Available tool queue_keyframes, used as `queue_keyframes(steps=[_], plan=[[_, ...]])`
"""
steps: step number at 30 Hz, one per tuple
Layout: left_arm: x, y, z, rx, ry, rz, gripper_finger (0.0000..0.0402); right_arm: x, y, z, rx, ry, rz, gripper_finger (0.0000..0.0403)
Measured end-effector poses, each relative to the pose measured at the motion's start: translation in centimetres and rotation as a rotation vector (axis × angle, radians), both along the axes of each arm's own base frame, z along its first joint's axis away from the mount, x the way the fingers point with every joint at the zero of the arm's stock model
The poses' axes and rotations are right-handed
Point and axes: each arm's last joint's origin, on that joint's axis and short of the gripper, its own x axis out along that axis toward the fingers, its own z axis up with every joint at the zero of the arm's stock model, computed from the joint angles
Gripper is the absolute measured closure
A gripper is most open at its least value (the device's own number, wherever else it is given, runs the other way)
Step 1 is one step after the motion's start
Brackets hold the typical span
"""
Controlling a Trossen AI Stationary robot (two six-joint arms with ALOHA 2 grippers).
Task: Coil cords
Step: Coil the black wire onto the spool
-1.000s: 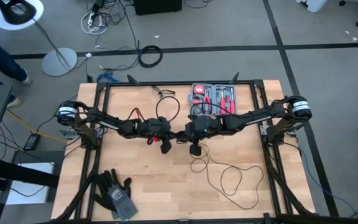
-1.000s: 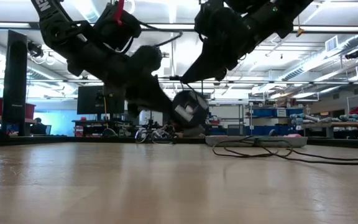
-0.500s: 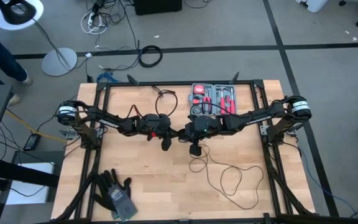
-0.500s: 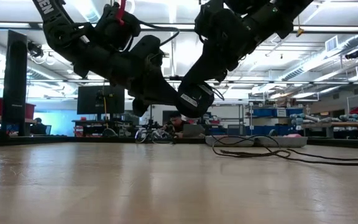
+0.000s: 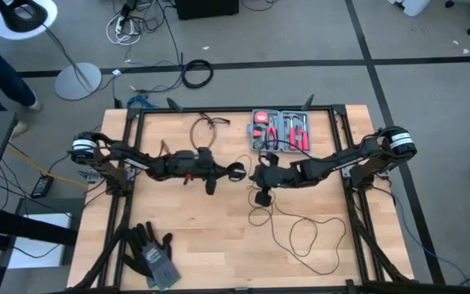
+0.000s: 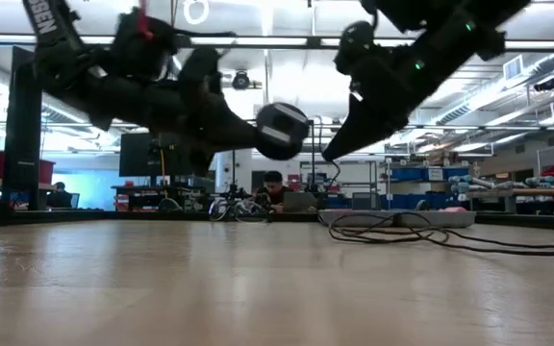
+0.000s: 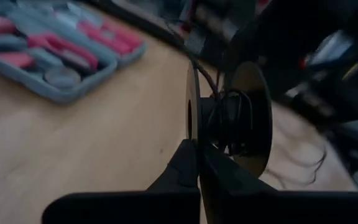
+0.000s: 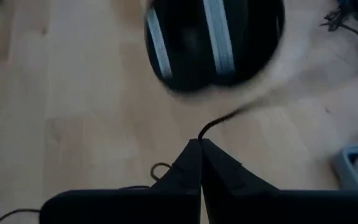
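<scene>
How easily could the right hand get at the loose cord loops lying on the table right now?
Probably not at once. Nothing stands over the cord loops, but the right hand is shut on a strand of it, and the left hand holds its puck.

In the right wrist view a round black spool (image 8: 213, 40) is blurred and cut off by the frame's edge, and the thin cord (image 8: 219, 121) smears into the wooden table (image 8: 73, 93).
</scene>
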Motion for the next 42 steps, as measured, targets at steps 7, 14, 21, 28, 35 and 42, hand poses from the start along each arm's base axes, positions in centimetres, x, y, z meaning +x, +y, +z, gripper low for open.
queue_keyframes(steps=[7, 14, 21, 28, 35, 42], plan=[[-2.1, -0.2, -0.4, 0.020, -0.130, 0.060, 0.0401, -0.7, -1.5, -3.3, 0.109, -0.381, -0.025, 0.0403], [-2.2, -0.1, 0.6, 0.036, -0.243, 0.100, 0.0401, 1.8, -2.1, -6.2, 0.154, -0.389, -0.050, 0.0403], [-2.4, 0.4, 0.6, 0.041, -0.240, 0.278, 0.0401, 5.7, -0.5, -6.6, 0.129, -0.399, 0.043, 0.0403], [-2.4, 0.5, -0.6, 0.052, -0.110, 0.308, 0.0401, 7.6, -0.5, -4.3, 0.026, -0.429, 0.101, 0.0403], [-2.5, 0.3, -1.5, 0.052, -0.024, 0.284, 0.0401, 8.0, -2.3, -3.0, 0.024, -0.428, 0.138, 0.0403], [-2.4, 0.3, -0.9, 0.044, -0.085, 0.280, 0.0401, 7.7, -3.2, -3.8, 0.109, -0.346, 0.137, 0.0401]])
